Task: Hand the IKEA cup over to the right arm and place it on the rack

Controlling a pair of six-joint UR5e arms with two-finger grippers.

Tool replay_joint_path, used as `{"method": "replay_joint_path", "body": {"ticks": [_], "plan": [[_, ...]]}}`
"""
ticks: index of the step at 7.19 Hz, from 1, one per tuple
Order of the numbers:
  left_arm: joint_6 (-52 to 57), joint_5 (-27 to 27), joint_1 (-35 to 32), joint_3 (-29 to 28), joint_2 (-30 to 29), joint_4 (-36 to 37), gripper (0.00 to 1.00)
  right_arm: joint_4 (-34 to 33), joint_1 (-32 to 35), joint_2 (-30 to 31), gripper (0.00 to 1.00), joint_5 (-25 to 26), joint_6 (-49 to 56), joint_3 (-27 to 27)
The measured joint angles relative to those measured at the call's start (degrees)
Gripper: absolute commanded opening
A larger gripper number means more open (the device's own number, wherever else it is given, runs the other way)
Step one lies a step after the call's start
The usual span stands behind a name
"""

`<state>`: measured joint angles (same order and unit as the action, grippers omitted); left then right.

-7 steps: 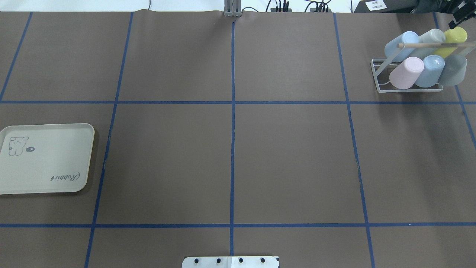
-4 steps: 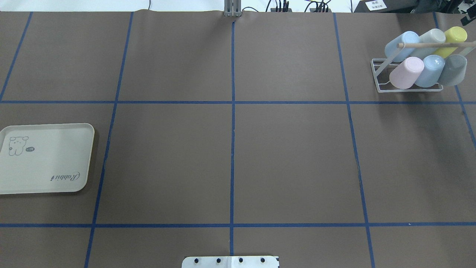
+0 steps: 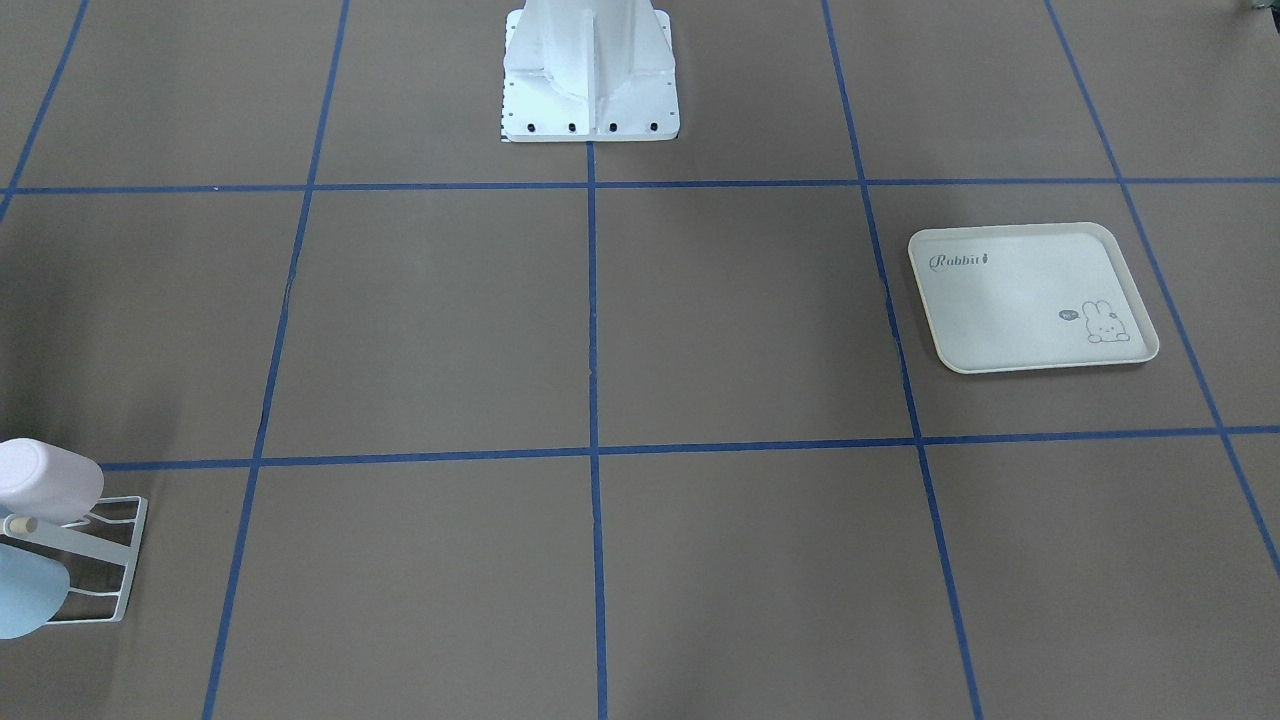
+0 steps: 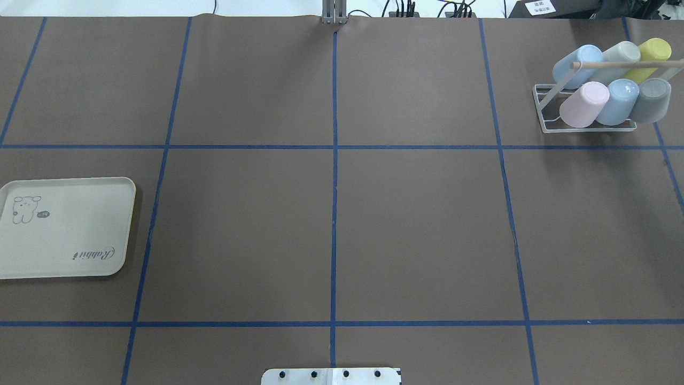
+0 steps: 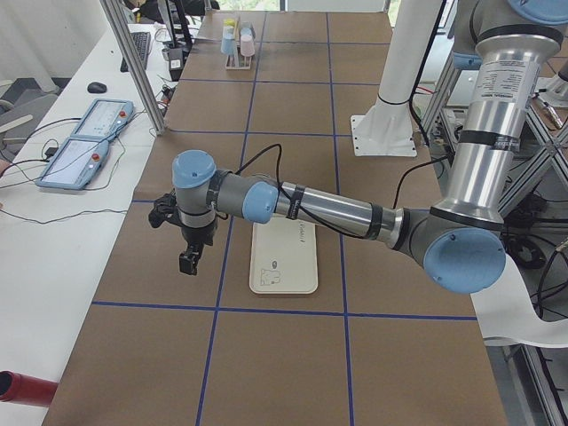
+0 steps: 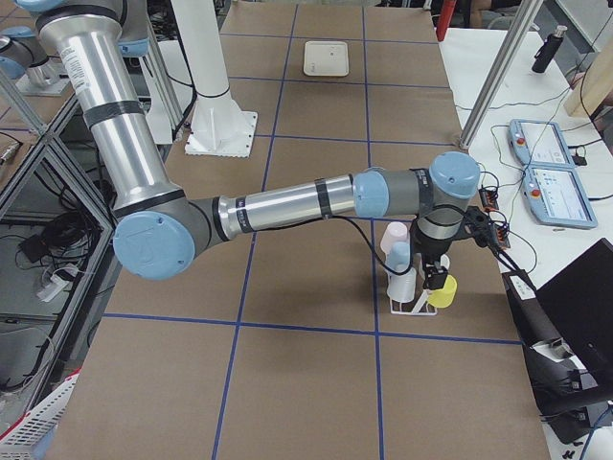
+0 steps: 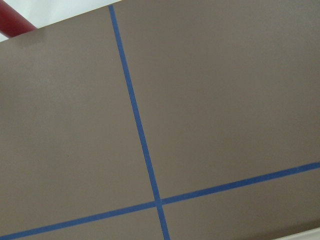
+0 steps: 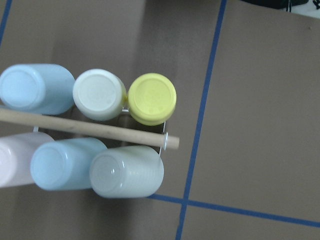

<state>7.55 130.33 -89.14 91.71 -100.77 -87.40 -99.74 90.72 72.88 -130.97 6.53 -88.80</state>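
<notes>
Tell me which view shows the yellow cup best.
Right wrist-mounted: the yellow cup sits large, base toward the camera, on the rack. Overhead exterior shows it small in the far corner; exterior right, small from the side; exterior left, a distant speck; exterior front-facing, not at all.

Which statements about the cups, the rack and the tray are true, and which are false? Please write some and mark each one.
The rack holds six cups. True.
The yellow cup lies on the tray. False: it sits on the rack; the tray holds no cup.
The pink cup is in the row nearer to the robot. True.
The rack stands on the robot's left side. False: it stands on its right; the tray is on the left.
A wooden rod crosses over the cups. True.
</notes>
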Motion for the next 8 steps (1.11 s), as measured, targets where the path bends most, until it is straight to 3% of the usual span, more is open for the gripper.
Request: {"method": "replay_joint_path", "body": {"ticks": [1,3,8], "plan": [[3.2,3.0,-1.5,-0.5,0.8,2.5,1.00,-1.3,-0.1,3.5,0.99,1.7,0.4,-4.9],[5.0,6.8,-2.6,-0.5,3.9,3.6,1.00,-1.7,-0.4,7.1,0.99,2.2,0.5,-8.8],[4.9,7.1,-2.7,-0.8,6.6,-0.7,1.00,-1.7,-0.8,8.6,0.99,-3.2,-0.4,-6.9]]}}
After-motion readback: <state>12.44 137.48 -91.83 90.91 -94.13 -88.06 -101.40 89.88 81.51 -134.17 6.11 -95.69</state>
